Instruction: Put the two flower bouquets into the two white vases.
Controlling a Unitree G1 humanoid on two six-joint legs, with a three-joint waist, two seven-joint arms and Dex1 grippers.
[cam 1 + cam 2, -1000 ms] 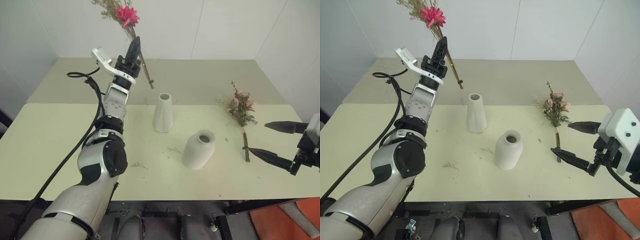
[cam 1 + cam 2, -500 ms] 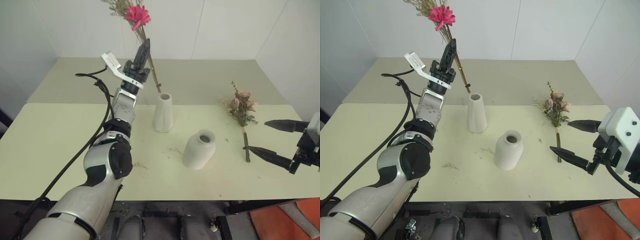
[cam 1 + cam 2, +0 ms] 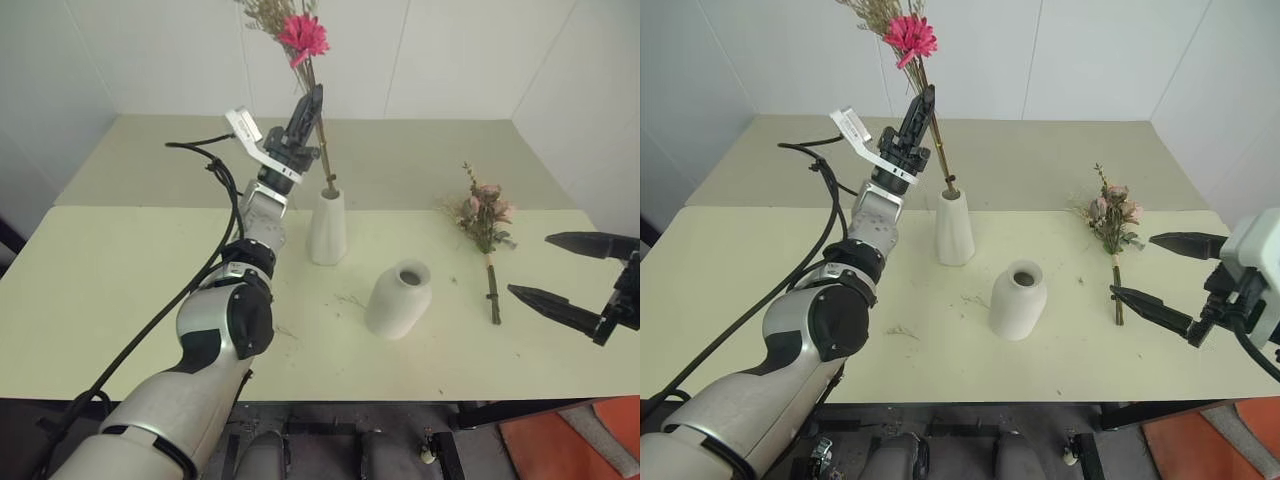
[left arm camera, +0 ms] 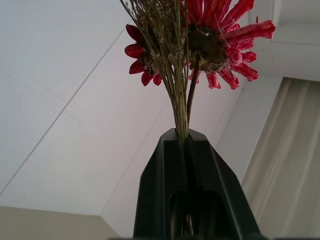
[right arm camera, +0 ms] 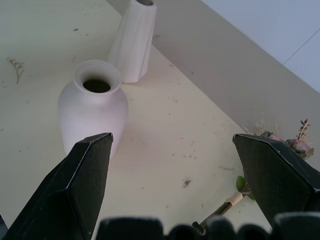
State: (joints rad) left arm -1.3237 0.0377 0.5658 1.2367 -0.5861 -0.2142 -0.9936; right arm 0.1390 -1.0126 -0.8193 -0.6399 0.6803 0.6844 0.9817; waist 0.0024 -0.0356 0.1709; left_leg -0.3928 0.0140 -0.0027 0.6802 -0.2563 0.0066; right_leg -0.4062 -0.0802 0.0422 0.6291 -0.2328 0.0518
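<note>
The tall white vase (image 3: 327,226) stands near the seam where the front table (image 3: 120,300) meets a second table behind it, with bare tabletop on the left arm's side of it, out to the table's left edge. Nearer the front edge and to its right stands the egg-shaped white vase (image 3: 399,298), upright, mouth open, a clear gap between the two. Farther right of the tall vase, the pale pink rose bouquet (image 3: 483,222) lies flat on the table, blooms toward the back wall, thin stem toward the front edge. Beyond it, by the table's right edge, the right gripper (image 3: 578,277) hovers with its jaws spread wide and nothing in them. Above the tall vase, the left gripper (image 3: 310,107) is clamped shut on the dried bouquet (image 3: 297,35): tan sprigs and a magenta daisy stand high above the fingers, and the stems slant down, their ends at the vase's narrow mouth.
</note>
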